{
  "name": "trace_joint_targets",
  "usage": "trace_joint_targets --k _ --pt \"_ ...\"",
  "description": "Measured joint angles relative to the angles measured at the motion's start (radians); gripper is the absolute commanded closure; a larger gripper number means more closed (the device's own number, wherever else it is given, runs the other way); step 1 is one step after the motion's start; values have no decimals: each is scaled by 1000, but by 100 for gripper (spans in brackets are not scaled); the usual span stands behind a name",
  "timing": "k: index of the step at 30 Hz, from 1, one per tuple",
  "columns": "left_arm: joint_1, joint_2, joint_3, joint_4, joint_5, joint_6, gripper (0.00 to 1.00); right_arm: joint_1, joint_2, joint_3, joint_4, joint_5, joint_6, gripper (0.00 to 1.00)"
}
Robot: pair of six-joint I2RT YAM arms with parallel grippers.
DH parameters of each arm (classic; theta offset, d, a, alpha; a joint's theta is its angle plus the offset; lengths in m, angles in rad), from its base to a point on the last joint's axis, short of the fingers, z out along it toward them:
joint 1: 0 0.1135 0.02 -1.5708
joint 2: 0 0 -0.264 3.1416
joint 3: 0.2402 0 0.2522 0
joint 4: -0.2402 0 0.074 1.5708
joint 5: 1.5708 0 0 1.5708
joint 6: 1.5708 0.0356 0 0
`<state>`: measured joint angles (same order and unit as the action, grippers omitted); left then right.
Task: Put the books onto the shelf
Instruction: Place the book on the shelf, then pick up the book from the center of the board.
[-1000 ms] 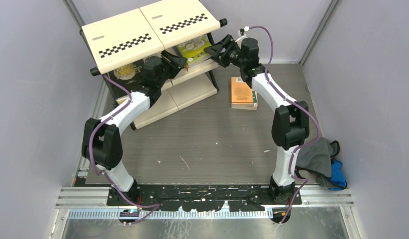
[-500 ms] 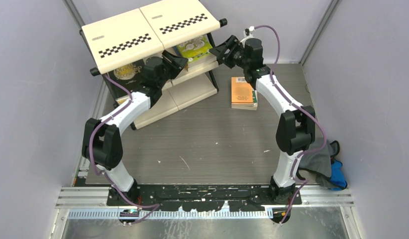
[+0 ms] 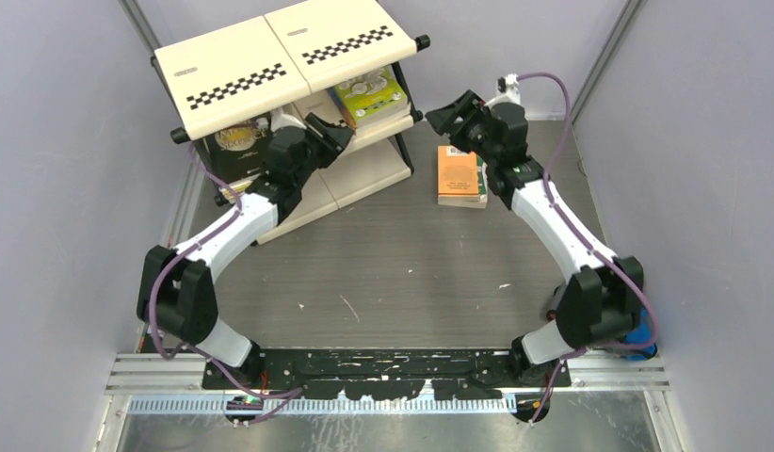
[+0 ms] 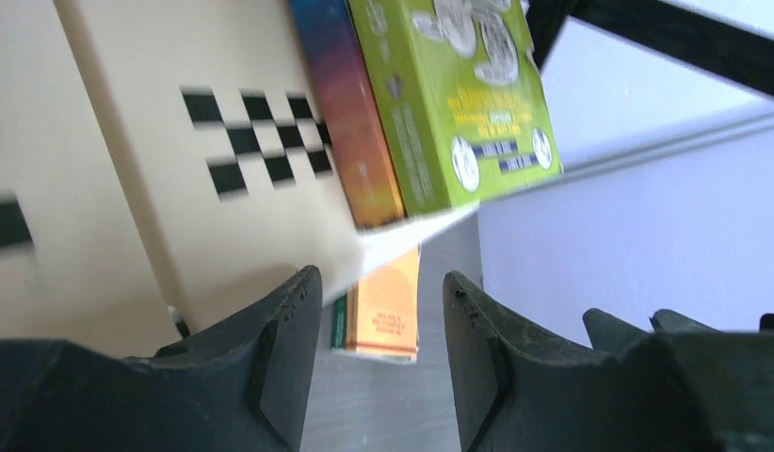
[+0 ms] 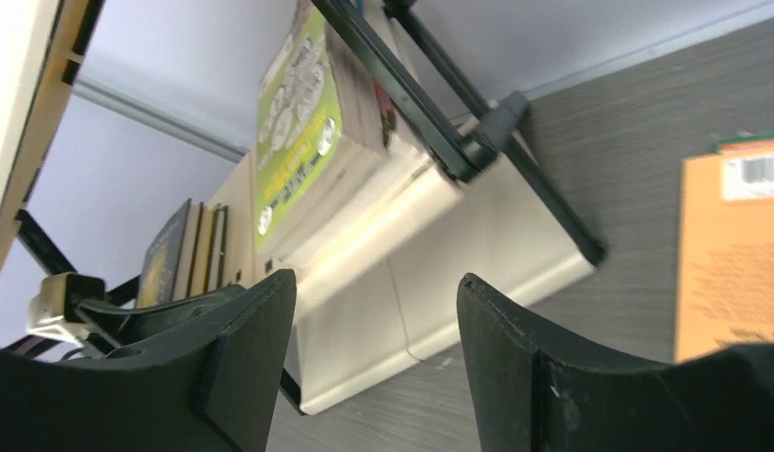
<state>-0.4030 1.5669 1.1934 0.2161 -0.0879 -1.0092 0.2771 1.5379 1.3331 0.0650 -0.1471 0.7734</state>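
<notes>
The shelf stands at the back left. On its middle tier lie a lime green book and, further left, a dark book with gold lettering. An orange book lies flat on the table right of the shelf, on top of a green-edged one. My left gripper is open and empty at the middle tier's front edge, just below the lime book and the blue-spined book under it. My right gripper hangs open and empty between the shelf and the orange book.
A grey-and-blue cloth bundle lies at the right wall, mostly hidden behind my right arm's elbow. Grey walls close in on both sides and the back. A metal rail runs along the near edge.
My right gripper has pulled back to the right, away from the shelf, and its elbow swung out right. The left gripper stays at the middle tier; its elbow dropped lower left.
</notes>
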Motion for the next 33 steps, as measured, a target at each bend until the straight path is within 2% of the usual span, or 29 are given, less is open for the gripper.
trace_joint_targets --k 4,8,16,20,26,33 --pt "-69 -95 -100 -5 -31 17 48 0 -169 -177 -15 95 -26 31" --pt "-172 -170 -200 -9 -72 30 48 0 -257 -294 -34 162 -39 31" --pt "-356 -192 -313 0 -120 56 47 0 -310 -462 -96 252 -43 32" --pt "-395 -124 -326 54 -109 56 47 0 -307 -516 -108 283 -46 32" --pt "-396 34 -322 98 -71 56 44 -3 -265 -522 -87 319 -66 32" --pt "-373 158 -206 123 -40 71 42 -4 -163 -469 -100 362 -109 32"
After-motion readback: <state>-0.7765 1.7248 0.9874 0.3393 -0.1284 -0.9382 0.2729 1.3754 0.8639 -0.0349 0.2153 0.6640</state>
